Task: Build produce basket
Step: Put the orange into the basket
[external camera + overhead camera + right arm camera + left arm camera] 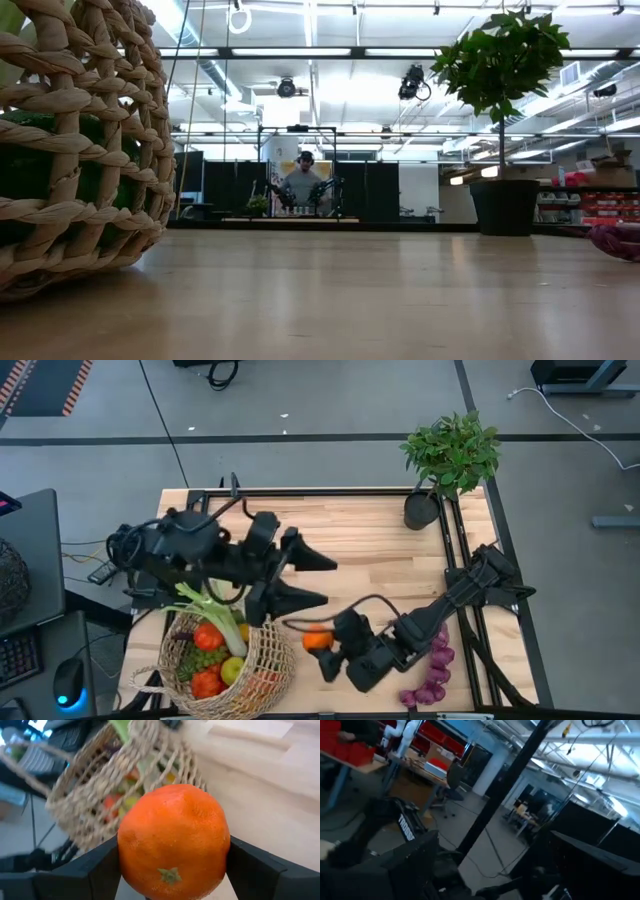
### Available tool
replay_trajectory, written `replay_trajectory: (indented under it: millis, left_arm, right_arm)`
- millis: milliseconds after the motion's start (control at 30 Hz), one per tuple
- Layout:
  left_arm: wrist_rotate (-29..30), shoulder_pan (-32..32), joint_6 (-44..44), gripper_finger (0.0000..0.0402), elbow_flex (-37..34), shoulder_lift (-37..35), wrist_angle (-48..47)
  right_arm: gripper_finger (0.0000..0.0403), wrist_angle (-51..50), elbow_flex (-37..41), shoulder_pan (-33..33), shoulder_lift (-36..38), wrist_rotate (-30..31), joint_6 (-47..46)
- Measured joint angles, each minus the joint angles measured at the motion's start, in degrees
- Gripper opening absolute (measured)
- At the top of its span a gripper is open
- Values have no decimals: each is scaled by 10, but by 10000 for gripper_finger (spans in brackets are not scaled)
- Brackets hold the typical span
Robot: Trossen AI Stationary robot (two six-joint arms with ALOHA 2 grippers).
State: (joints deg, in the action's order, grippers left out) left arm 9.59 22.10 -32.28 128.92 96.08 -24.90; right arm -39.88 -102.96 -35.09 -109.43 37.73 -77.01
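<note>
Right wrist and high views both show the right claw (172, 865) gripping the orange (172, 837).

Surface (380, 535): pale wood planks, dark frame along the far and right edges.

Basket (262, 665): tan wicker, standing just to the left of the right pincer (322, 650), filled with produce (212, 650).

Purple onions (432, 675): lying on the wood behind the right pincer, beside its arm.

Potted plant (450, 455): black pot, far right corner, well apart from both pincers.
</note>
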Motion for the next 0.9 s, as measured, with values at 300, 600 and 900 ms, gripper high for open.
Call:
replay_trajectory:
  millis: [300, 600, 900]
  left_arm:
    - [21, 3, 106, 379, 1, -67, -173]
    - [59, 27, 134, 375, 2, -115, -418]
    - [156, 58, 134, 375, -55, -158, -544]
  right_arm:
    - [305, -17, 0, 45, 9, -65, -1]
    - [305, -12, 0, 72, 9, -72, -12]
    - [307, 13, 0, 103, 9, -73, -9]
